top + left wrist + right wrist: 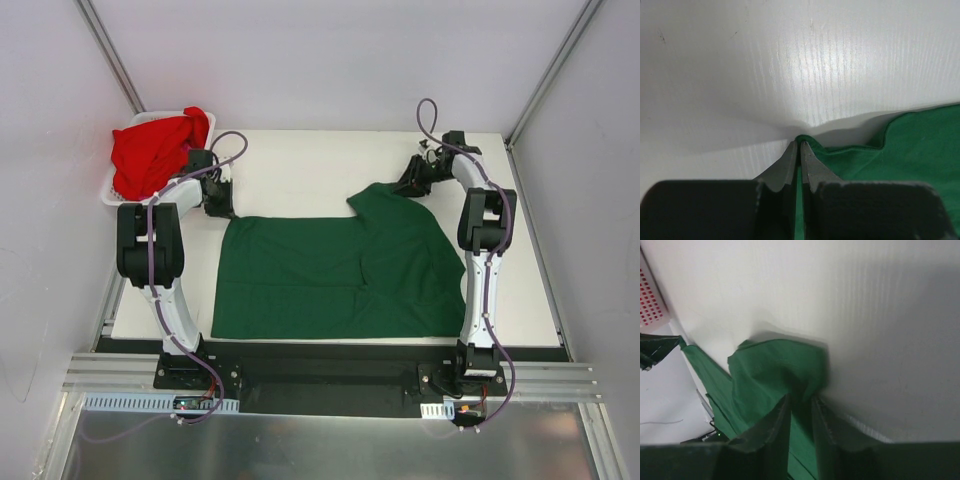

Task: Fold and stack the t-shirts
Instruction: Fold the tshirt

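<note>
A dark green t-shirt (330,280) lies spread flat across the white table, its far right part folded over and lifted into a peak. My left gripper (222,212) is shut on the shirt's far left corner, and the wrist view shows a thin green edge (805,137) pinched between the tips (800,144). At the far right edge, my right gripper (402,188) is closing its fingers round a bunched fold of the green cloth (770,365), which puckers at the tips (801,399). A bright red t-shirt (150,155) is heaped in the basket.
The white slotted basket (108,192) stands at the table's far left corner, just behind the left arm. Bare white tabletop (300,165) stretches behind the green shirt. Grey walls enclose the table on three sides.
</note>
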You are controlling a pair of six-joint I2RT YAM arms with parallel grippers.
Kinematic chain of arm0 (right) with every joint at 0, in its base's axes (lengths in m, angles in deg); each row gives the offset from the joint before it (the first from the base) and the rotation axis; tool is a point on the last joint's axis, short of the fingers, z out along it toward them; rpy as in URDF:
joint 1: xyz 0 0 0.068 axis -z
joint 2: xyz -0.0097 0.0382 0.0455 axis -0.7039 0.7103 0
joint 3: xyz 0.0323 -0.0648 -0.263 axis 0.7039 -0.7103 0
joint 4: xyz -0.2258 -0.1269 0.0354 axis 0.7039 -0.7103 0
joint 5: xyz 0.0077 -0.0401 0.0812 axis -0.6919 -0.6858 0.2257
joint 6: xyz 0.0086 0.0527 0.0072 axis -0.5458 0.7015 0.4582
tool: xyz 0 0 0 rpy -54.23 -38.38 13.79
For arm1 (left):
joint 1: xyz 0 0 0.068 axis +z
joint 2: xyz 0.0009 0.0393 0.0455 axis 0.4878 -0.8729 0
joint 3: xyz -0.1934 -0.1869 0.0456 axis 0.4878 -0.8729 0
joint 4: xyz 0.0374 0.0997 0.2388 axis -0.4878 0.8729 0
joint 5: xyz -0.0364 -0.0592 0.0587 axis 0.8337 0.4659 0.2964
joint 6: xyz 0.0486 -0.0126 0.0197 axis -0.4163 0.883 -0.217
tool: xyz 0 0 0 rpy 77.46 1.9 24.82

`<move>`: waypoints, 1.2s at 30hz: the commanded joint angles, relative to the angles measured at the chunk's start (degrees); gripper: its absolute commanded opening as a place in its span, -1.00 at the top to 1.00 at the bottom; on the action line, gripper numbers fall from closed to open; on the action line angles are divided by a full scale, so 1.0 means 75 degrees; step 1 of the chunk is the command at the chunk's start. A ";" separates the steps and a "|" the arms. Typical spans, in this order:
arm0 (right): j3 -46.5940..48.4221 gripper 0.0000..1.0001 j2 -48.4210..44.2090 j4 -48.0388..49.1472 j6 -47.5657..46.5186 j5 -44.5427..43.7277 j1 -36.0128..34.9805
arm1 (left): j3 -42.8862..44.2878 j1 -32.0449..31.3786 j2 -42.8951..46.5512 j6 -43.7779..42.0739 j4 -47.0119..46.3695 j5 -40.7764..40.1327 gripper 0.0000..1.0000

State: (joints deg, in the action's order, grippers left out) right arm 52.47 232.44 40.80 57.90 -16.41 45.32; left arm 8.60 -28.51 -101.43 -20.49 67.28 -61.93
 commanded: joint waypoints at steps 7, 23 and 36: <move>-0.1201 0.98 -0.1156 -0.0204 -0.0506 -0.0529 -0.0288 | -0.0088 -0.0373 0.0740 0.0103 0.0026 0.0211 1.00; -0.3709 0.98 -0.3710 0.0711 -0.0284 -0.1794 -0.1131 | -0.0463 -0.1006 0.1115 0.0431 -0.0045 0.0047 1.00; -0.5713 0.70 -0.5083 -0.0025 0.0092 -0.3739 -0.1952 | -0.0510 -0.1135 0.1151 0.0408 -0.0033 0.0012 1.00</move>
State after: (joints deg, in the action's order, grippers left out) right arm 10.96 197.93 44.78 57.63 -38.33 32.10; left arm 4.86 -36.38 -95.35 -17.69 67.21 -61.93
